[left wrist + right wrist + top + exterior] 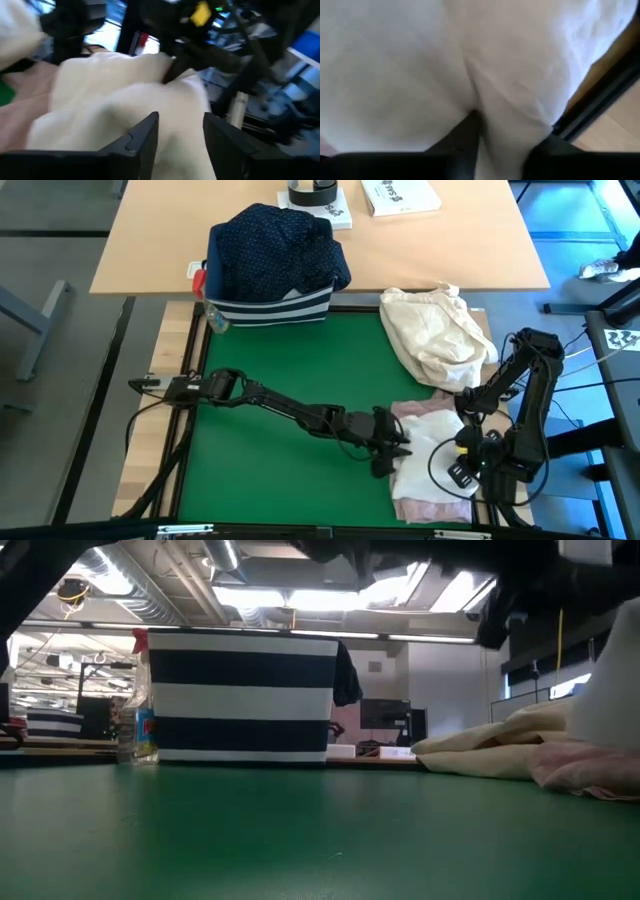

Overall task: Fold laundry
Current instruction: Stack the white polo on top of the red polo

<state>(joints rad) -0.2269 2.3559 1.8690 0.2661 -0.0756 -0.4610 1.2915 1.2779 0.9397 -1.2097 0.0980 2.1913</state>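
At the mat's four o'clock: white shirt (432,442) atop pale pink top (425,502); left gripper (392,450) part-open, empty; right gripper (466,448) jaws straddle a shirt fold, grip uncertain; both should lift clear without dragging the fold.

white shirt (432,442): soft cloth | table mat (280,370): matt green

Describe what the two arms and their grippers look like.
Both arms are dark, slender and jointed. The left arm trails thin black cables at its base; the right arm has looping black cables and a yellow tag. Each gripper, left and right, has two flat, dark, angular fingers.
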